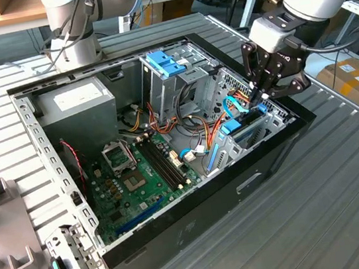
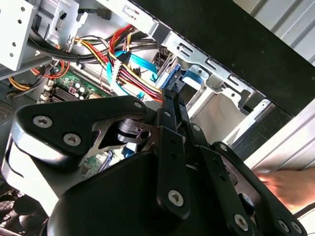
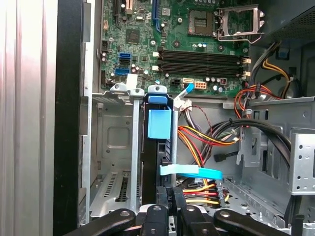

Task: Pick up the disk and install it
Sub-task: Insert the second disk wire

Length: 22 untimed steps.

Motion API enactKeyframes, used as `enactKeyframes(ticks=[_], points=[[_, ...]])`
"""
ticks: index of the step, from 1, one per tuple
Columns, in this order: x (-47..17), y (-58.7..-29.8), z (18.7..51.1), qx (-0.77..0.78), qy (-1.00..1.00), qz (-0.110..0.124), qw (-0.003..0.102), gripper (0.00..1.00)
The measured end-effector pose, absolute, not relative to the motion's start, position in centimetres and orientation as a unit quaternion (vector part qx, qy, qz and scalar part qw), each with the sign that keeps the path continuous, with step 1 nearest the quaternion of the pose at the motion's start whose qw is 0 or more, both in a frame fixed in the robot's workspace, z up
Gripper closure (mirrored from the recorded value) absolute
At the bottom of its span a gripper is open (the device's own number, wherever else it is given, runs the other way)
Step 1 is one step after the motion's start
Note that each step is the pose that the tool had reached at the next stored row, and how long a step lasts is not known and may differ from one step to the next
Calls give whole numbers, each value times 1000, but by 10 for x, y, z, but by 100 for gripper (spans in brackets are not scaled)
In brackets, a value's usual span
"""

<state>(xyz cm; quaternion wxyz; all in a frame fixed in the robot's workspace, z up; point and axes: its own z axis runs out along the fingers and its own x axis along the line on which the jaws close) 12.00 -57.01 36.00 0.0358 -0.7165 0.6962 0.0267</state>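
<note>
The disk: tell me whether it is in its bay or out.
In. The disk stands on edge in the drive bay of the computer case, blue carrier up; the hand is right over it.

The exterior view looks down at an angle on the whole open computer case (image 1: 169, 156) from some way off. Both wrist views sit close inside it — sharing the drive bay (image 3: 147, 147) and coloured cables (image 2: 133, 73).

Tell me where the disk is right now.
The disk stands on edge in the drive bay at the case's corner, at the exterior view's right, with the gripper at its end.
</note>
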Motion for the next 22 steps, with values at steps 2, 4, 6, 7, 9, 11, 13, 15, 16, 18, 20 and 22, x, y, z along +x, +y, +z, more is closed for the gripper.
enactKeyframes(ticks=[2, 4, 6, 7, 9, 11, 13, 15, 16, 18, 20, 22], points=[[120, -570, 359, -716, 696, 28, 37, 84], [120, -571, 358, -716, 696, 28, 37, 84], [120, -571, 356, -716, 696, 28, 37, 84], [120, -572, 356, -716, 696, 28, 37, 84], [120, -572, 355, -716, 696, 28, 37, 84], [120, -572, 354, -716, 696, 28, 37, 84], [119, -572, 354, -716, 696, 28, 37, 84], [119, -572, 354, -716, 696, 28, 37, 84], [119, -572, 354, -716, 696, 28, 37, 84], [118, -572, 354, -716, 696, 28, 37, 84], [118, -572, 353, -716, 696, 28, 37, 84], [117, -572, 352, -716, 696, 28, 37, 84]])
